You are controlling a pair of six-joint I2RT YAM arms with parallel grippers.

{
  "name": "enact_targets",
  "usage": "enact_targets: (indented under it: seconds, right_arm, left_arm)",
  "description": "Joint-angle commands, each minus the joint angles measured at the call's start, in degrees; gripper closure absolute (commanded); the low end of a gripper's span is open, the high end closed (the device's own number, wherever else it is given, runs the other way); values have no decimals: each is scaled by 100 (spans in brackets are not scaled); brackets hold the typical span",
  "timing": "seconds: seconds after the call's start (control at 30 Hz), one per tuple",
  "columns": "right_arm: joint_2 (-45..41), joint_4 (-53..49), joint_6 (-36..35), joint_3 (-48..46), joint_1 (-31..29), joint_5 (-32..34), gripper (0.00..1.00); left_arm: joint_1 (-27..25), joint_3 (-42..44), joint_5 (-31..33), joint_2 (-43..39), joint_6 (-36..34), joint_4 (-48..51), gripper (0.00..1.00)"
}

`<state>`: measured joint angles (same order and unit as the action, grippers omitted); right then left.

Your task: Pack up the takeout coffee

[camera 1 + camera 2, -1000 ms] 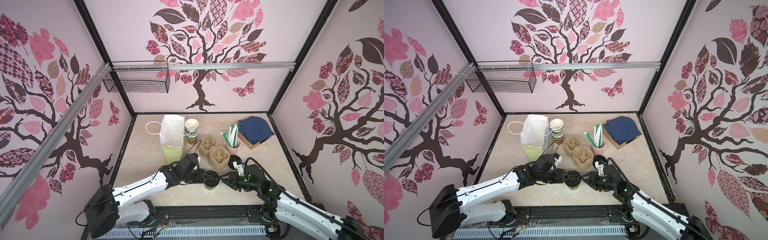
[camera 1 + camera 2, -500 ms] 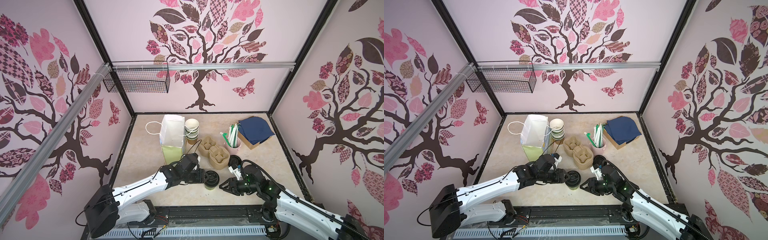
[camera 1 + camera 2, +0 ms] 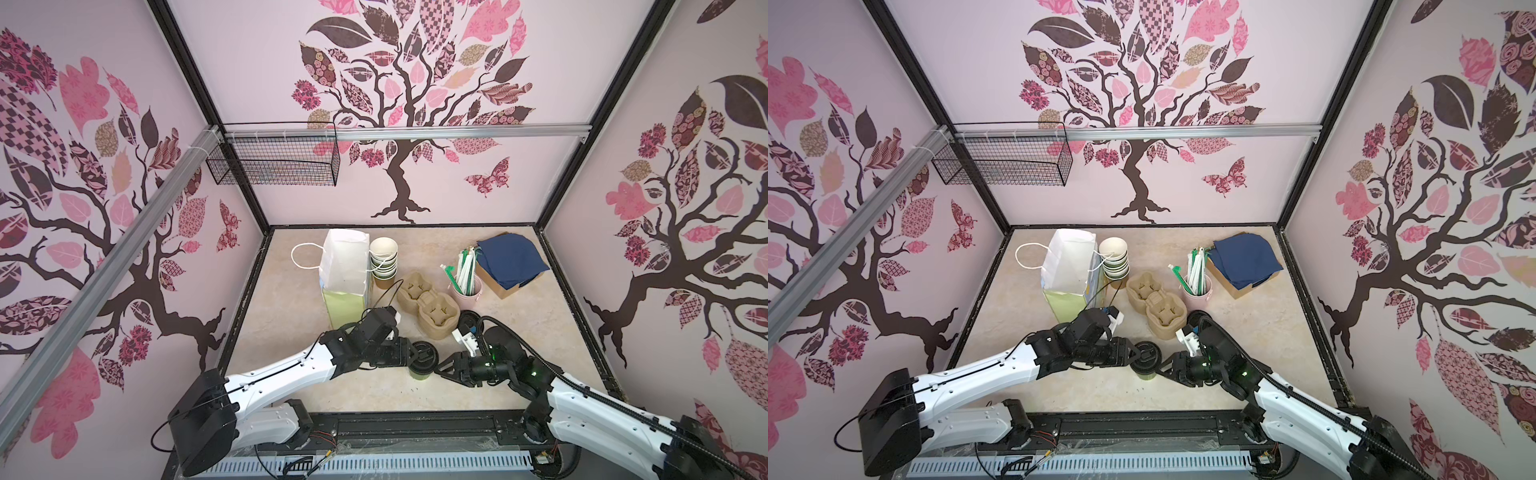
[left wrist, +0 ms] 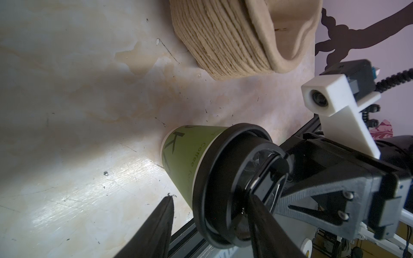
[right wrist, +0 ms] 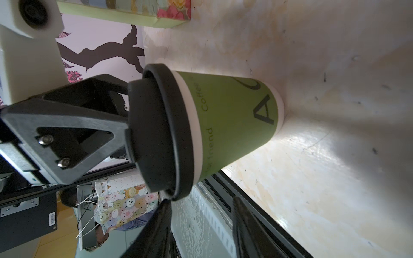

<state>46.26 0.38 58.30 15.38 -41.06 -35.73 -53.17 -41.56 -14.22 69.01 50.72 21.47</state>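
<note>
Standing upright near the front edge of the beige marbled table (image 3: 291,340), the small green paper coffee cup with a black plastic sip lid (image 3: 422,366) sits between your two arms in both top views. Your left gripper (image 3: 412,360) meets the lid from the left, your right gripper (image 3: 441,368) from the right. Just behind the cup lies the brown moulded-pulp cup carrier (image 3: 432,309). Farther back stands the white paper bag with a green base (image 3: 345,266), well apart from the cup, with the stack of lidless paper cups (image 3: 383,257) beside it.

From your left wrist camera, the left gripper (image 4: 209,196) shows two black fingers partly apart on either side of the lid's rim, one alongside the green wall, one over the lid's top. You cannot tell whether they press it. The right gripper (image 4: 274,176) reaches onto the lid's top from the far side.

From your right wrist camera, the right gripper (image 5: 201,201) has its jaws apart, tips just at the lid's rim, nothing caught between them. The cup (image 5: 228,116) sits base-flat on the table, and the left gripper (image 5: 124,125) rests against the lid's top.
</note>
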Motion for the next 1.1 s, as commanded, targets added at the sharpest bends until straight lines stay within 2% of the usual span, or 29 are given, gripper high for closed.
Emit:
enact_targets:
  seconds: [0.0,0.27,0.4,0.7,1.07]
  right_arm:
    - [21,133,41,175,8,104,54]
    - [165,183,24,171,10,134,56]
    - [172,-196,-61,128,7,372,59]
    - [310,-1126,-480,-39,10,1051,60]
    - [609,-1486,-767,44,10,1230,61]
  left_arm:
    - [43,-19,147,68,-98,288,44]
    - [43,-6,147,60,-86,283,44]
    - [43,6,147,77,-88,279,44]
    - [43,68,147,81,-80,270,44]
    - [43,182,147,77,-44,209,45]
